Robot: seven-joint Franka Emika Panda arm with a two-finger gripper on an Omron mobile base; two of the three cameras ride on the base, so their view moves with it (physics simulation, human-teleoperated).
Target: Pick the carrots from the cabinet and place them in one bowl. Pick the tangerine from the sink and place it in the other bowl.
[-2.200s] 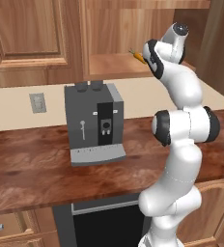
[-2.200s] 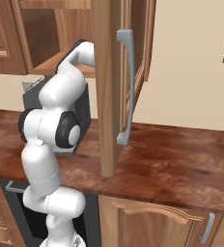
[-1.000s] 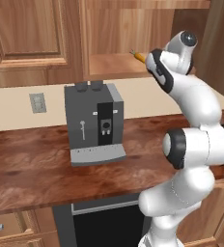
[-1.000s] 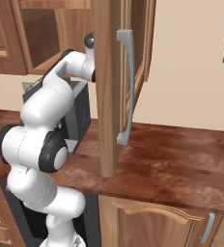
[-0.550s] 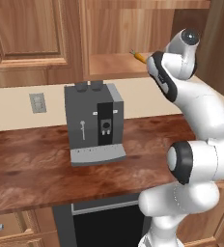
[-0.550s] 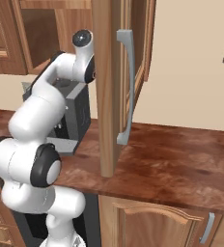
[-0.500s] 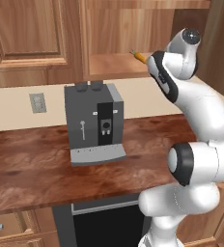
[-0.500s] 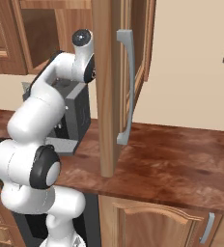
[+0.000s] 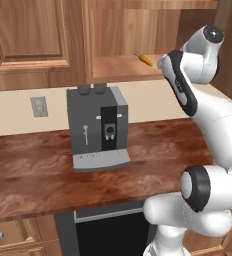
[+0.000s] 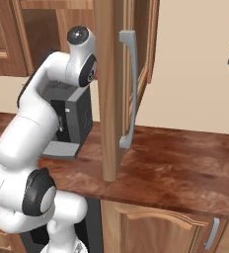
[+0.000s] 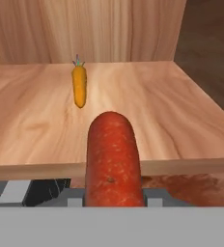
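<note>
Left base view: I log the warm brown wooden wall cabinet [image 9: 123,45] with its open shelf compartment; a small orange carrot with a green top [image 9: 144,58] lies on the shelf board. My white arm reaches up to the shelf's front edge, its hand turned toward the opening. Below, a dark grey box-shaped coffee machine [image 9: 97,127] stands on the reddish-brown wooden counter [image 9: 33,175], with a pale wall socket [image 9: 38,106] on the beige wall behind.

Right base view: I log the cabinet's swung-open panelled door [image 10: 117,89], seen edge-on, with a grey bar handle [image 10: 128,89]; my arm's upper joint sits just left of it.

Hand view: I log the darker reddish-orange sausage [image 11: 113,161], pinched between the jaws of the gripper [image 11: 114,198] and pointing forward above the shelf's front edge. The orange carrot lies farther in, well apart.
</note>
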